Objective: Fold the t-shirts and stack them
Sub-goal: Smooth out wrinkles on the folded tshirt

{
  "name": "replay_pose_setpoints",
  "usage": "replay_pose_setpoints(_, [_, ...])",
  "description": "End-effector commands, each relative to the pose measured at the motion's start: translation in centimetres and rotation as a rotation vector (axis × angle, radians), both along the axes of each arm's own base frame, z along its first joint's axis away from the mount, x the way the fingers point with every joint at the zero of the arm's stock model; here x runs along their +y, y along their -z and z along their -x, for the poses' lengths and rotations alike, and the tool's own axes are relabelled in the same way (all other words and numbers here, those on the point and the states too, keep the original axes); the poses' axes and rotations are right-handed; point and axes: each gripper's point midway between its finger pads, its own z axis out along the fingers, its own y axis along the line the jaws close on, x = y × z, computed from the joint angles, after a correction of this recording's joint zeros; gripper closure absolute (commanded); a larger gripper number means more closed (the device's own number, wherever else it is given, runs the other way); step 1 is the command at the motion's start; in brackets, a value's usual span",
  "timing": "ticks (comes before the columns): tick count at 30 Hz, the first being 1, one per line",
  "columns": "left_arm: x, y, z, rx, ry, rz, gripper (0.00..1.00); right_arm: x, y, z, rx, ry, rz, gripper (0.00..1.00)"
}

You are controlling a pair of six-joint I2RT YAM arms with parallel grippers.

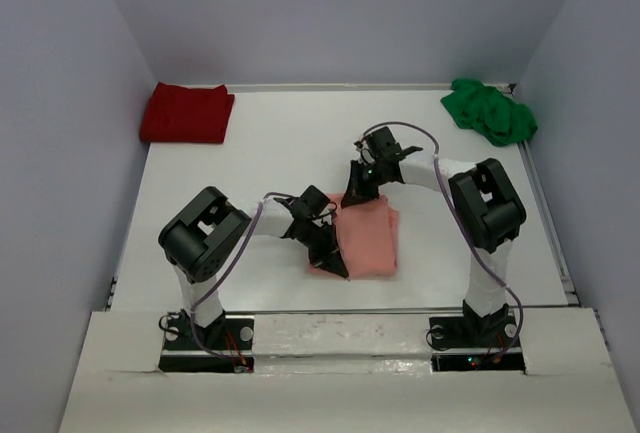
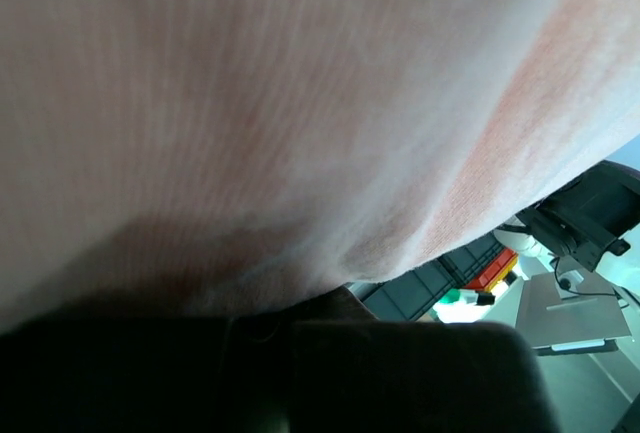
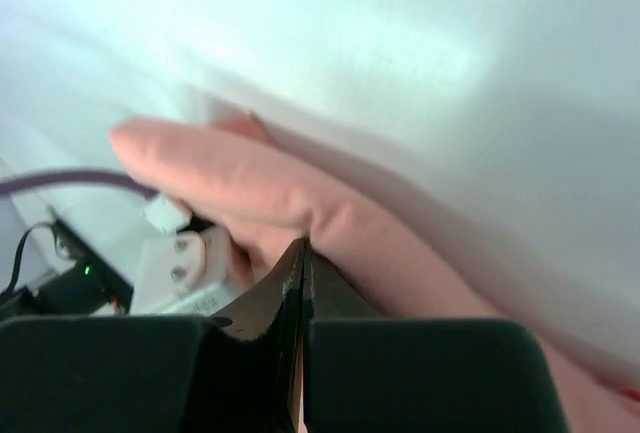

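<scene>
Pink cloth is being pinched by both arms: the left gripper (image 1: 337,263) is clamping the near corner of the pink shirt (image 1: 370,238), and the right gripper (image 1: 357,193) is closing its jaws on the far corner. Between them the shirt is lying part-folded. Far beyond the left gripper the red shirt (image 1: 187,113) is sitting folded. Beyond the right, the green shirt (image 1: 490,111) is lying crumpled, so most work is probably remaining.

A salmon-pink t-shirt (image 1: 368,238) lies between the left gripper (image 1: 328,253) and the right gripper (image 1: 357,196), touching both. A dark red t-shirt (image 1: 187,113) sits far beyond the left gripper, a green t-shirt (image 1: 488,111) far beyond the right.
</scene>
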Motion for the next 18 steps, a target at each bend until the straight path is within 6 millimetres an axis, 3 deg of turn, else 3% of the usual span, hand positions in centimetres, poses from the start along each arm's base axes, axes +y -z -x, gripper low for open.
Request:
replay_pose_setpoints(1, [2.0,2.9,0.1,-0.018,0.000,-0.149,1.00,-3.8,-0.6,-6.2,-0.156,0.079,0.104,1.00])
replay_pose_setpoints(5, [1.9,2.8,-0.1,-0.020,0.009,-0.151,1.00,-7.5,-2.1,-11.1,-0.243,0.143,0.188,1.00])
replay_pose_setpoints(8, [1.7,2.6,-0.5,-0.029,0.017,-0.151,1.00,-8.6,-3.7,-13.2,-0.285,0.161,0.176,1.00])
replay_pose_setpoints(10, [1.7,2.5,-0.8,-0.038,0.020,-0.154,1.00,-8.7,-5.8,-14.5,-0.308,0.172,0.141,1.00])
replay_pose_setpoints(13, [1.5,1.9,-2.0,-0.074,0.026,-0.164,1.00,-7.9,-9.3,-14.8,-0.340,0.176,0.082,1.00])
replay_pose_setpoints(16, [0.7,0.4,-3.9,-0.140,0.040,-0.168,1.00,-7.5,-11.8,-13.6,-0.316,0.173,0.043,1.00])
replay_pose_setpoints(18, [-0.1,-1.2,-5.4,-0.194,0.053,-0.153,1.00,-7.4,-12.2,-11.8,-0.254,0.157,0.030,0.71])
